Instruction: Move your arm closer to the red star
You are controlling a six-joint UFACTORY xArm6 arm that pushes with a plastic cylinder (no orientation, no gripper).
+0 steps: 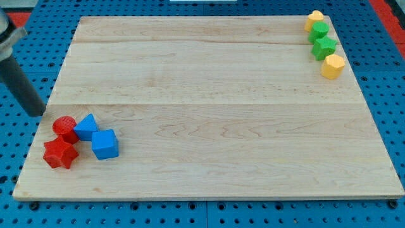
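At the view's left edge, my tip (38, 113) sits just off the wooden table (215, 120), above the blue pegboard (12, 164) that surrounds it. The dark rod slants up toward the view's top left. This arm carries no claw, so there is nothing to report as apart, together, or clamped.

Lower left corner of the table: the red star (60, 153) lies nearest the corner, below and slightly to the view's right of my tip, near it but apart. A red cylinder (64, 126) touches the star from above and is the block closest to my tip. A blue triangular block (86, 126) sits just beside the cylinder on the view's right, and a blue cube (105, 144) lies below and right of it.

Upper right corner of the table: four blocks form a close column, from the view's top a yellow block (314, 20), a green block (319, 31), a green star (325, 47), and a yellow hexagonal block (333, 66).
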